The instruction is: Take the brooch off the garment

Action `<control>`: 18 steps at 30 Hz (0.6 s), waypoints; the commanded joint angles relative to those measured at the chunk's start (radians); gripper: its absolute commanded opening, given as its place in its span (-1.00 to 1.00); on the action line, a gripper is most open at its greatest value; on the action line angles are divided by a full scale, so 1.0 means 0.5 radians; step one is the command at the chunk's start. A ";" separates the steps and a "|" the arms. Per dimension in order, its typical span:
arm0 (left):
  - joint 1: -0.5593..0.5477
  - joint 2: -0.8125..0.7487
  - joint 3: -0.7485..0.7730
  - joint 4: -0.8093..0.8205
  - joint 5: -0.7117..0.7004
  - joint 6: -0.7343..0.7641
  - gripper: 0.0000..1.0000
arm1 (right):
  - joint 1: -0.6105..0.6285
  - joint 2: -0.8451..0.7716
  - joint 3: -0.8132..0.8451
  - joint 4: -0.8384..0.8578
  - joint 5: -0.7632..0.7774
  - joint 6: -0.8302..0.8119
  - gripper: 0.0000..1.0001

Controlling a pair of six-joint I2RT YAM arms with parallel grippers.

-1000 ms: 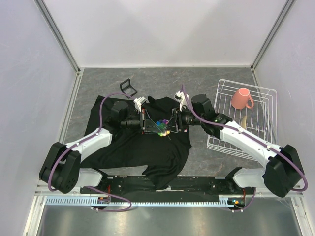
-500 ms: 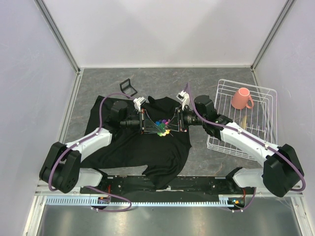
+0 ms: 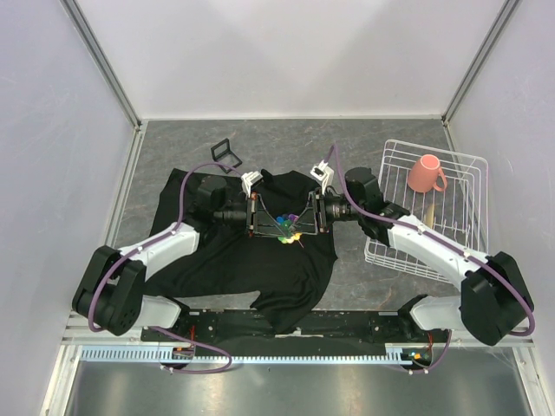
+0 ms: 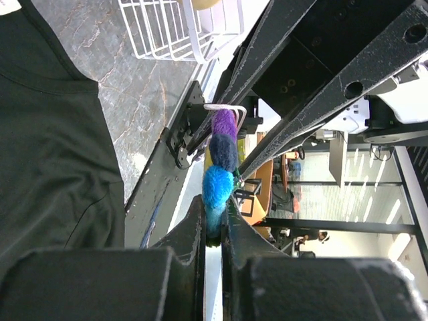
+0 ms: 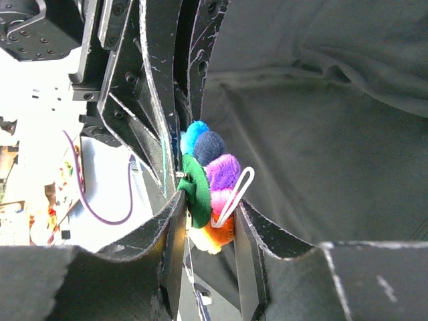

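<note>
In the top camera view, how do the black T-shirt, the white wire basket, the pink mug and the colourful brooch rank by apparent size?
Largest to smallest:
1. black T-shirt
2. white wire basket
3. pink mug
4. brooch
No two look alike in size.

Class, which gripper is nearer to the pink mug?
Right. The right gripper is left of the pink mug, at the brooch; the left gripper grips the brooch from farther left.

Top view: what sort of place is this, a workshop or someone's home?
Probably a robotics lab's test booth: white walls enclose a grey table, two robot arms are bolted at its near edge, and the props are mismatched, a black T-shirt beside a wire rack holding a pink cup.
</note>
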 commanded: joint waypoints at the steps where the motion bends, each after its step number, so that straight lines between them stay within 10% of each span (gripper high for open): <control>1: -0.023 0.015 0.098 0.097 0.155 0.083 -0.96 | -0.022 0.032 0.003 0.128 -0.220 -0.015 -0.21; 8: -0.026 0.048 0.114 0.097 0.198 0.101 -0.96 | -0.022 0.026 -0.022 0.159 -0.370 -0.036 -0.35; 18: -0.026 0.058 0.120 0.054 0.241 0.157 -0.96 | -0.065 -0.004 -0.018 0.162 -0.425 -0.027 -0.07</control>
